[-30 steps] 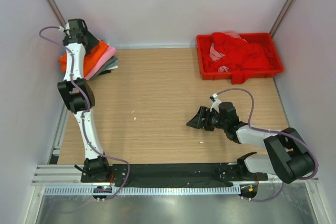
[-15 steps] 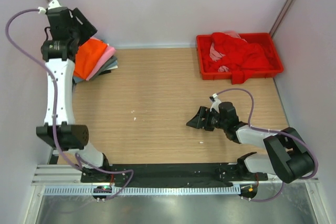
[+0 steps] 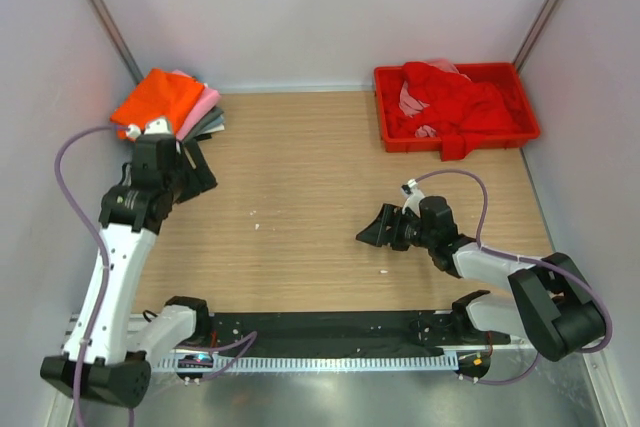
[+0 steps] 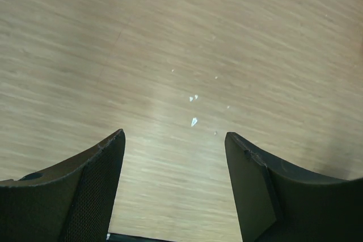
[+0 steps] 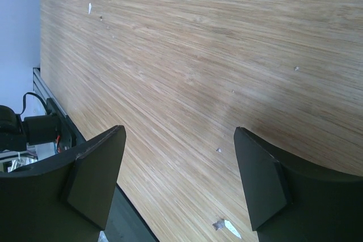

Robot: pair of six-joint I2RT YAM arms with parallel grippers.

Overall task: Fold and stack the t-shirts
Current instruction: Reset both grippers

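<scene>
Just beyond my left gripper (image 3: pixel 197 169) sat the folded t-shirts (image 3: pixel 163 100); it hung partly open and my right gripper (image 3: pixel 372 231) open over the table (image 3: pixel 300 167), gripping nothing.

We've got a red tray (image 3: pixel 510 137) in the far right corner of our wooden table (image 3: pixel 300 167), with white crumbs (image 4: pixel 194 121) scattered mid-table.
</scene>
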